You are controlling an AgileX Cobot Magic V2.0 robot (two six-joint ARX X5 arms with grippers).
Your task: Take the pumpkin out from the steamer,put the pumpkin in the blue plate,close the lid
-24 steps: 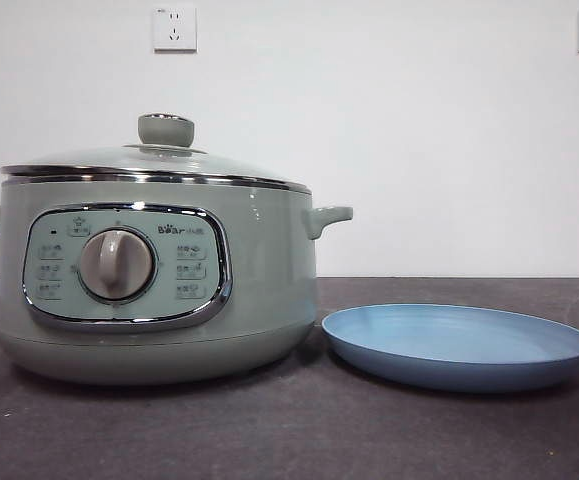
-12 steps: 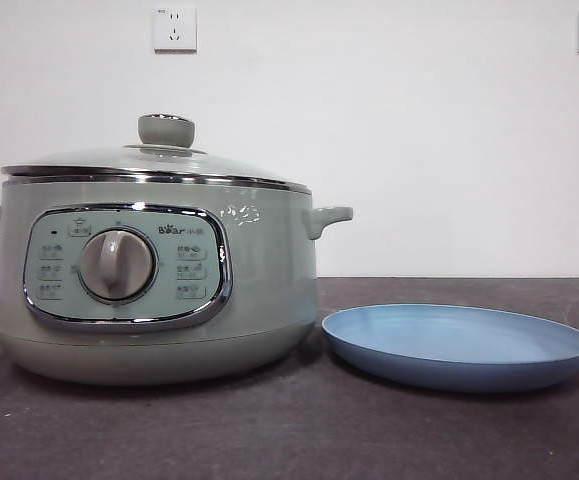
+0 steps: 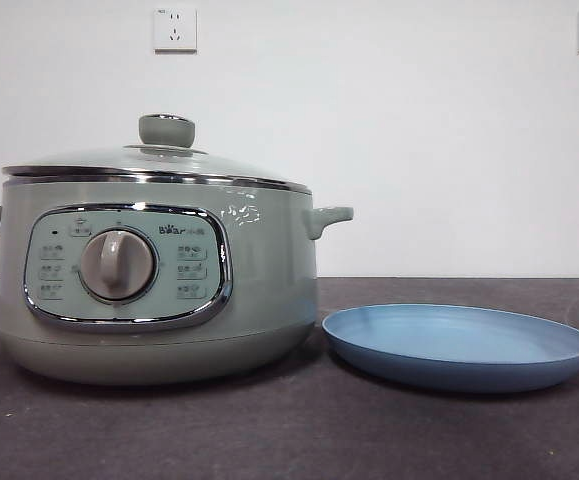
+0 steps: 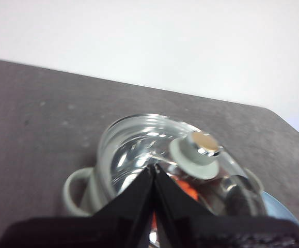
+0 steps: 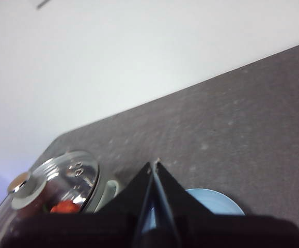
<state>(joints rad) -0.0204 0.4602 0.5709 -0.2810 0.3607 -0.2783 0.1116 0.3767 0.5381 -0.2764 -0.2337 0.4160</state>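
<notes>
My left tool (image 4: 154,168) is pinched fully closed with nothing in it, held up on the near side of the steamer (image 3: 154,290), tips still well short of the lid's (image 4: 154,142) green knob (image 4: 194,155). My right tool (image 5: 156,164) is also closed and empty, held high over the counter (image 3: 289,430), with the blue plate (image 5: 216,202) just past its tips and the steamer off to one side.

Across the last second almost nothing has changed in the front view: the lid sits flat on the steamer, the blue plate lies bare just beside the pot, and neither arm shows there. Only a small reflection has appeared on the pot's upper wall, which I take as a sign of one of my arms moving overhead.

The pumpkin (image 4: 183,185) is inside the steamer, showing as an orange patch through the glass ahead of my left tool.

So I judge that the task has barely begun. The lid must come off first, and my left tool must open to take the knob.
</notes>
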